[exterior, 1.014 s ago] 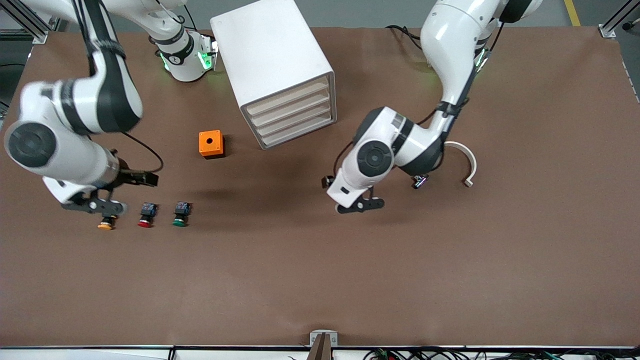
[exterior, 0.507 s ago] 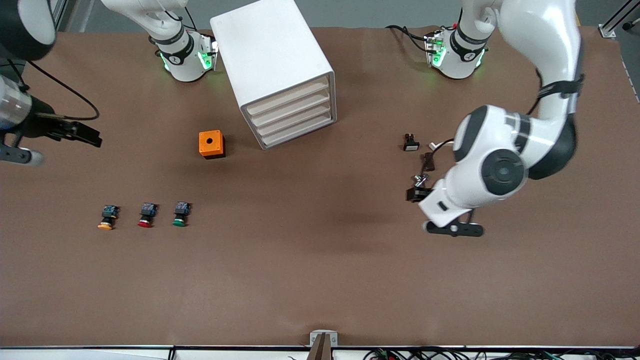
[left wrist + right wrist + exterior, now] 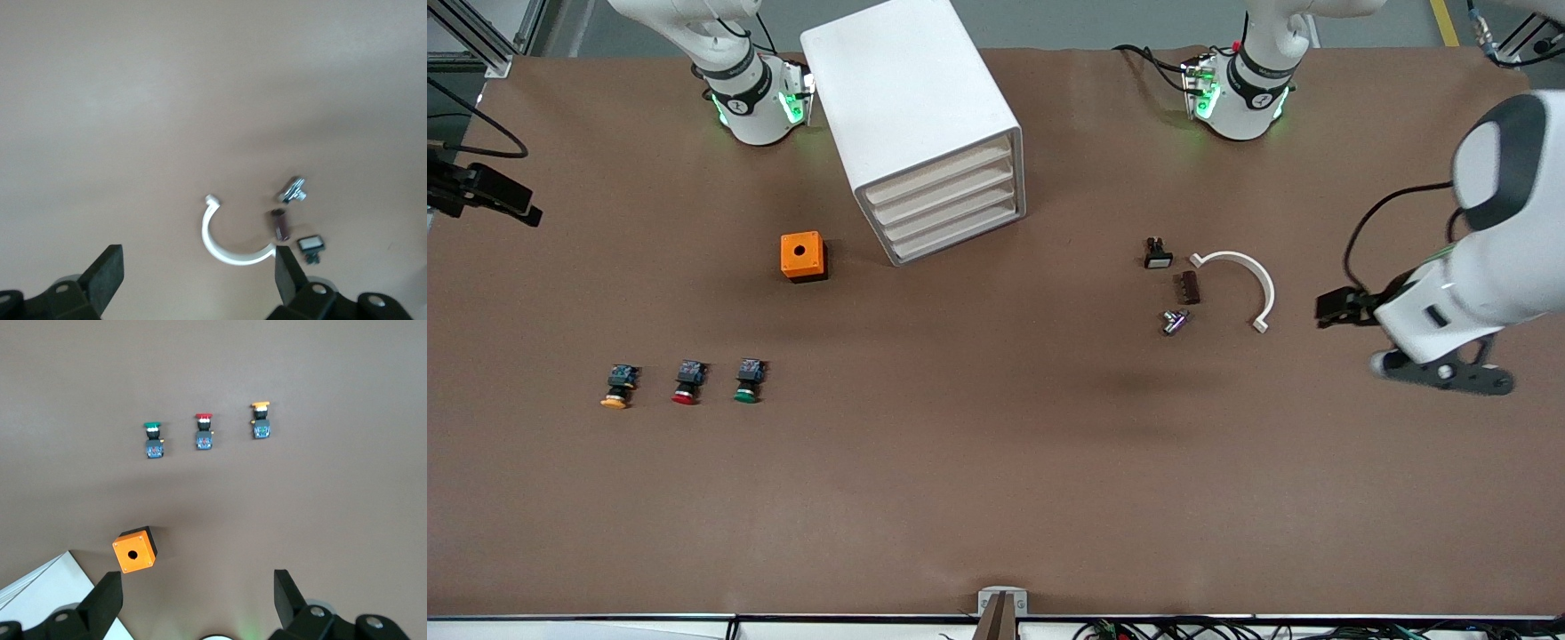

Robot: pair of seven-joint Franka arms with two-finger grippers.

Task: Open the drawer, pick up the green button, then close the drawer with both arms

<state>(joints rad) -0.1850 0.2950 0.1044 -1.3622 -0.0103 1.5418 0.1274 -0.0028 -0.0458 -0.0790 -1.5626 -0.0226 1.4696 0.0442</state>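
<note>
The white cabinet (image 3: 911,116) stands near the robots' bases, and all its cream drawer fronts (image 3: 947,204) are shut. The green button (image 3: 747,382) lies on the table nearer the front camera, at the end of a row of three; the right wrist view shows it too (image 3: 153,440). My right gripper (image 3: 480,196) hangs open and empty over the table's edge at the right arm's end (image 3: 197,587). My left gripper (image 3: 1352,336) hangs open and empty over the left arm's end of the table (image 3: 198,261).
An orange box with a hole (image 3: 802,256) sits beside the cabinet. A red button (image 3: 686,384) and a yellow-orange button (image 3: 616,388) lie beside the green one. A white curved piece (image 3: 1264,276) and three small parts (image 3: 1174,321) lie toward the left arm's end.
Both arms have swung outward from the table's middle, the right one to its end's edge, the left one past the curved piece. Both grippers stayed open.
</note>
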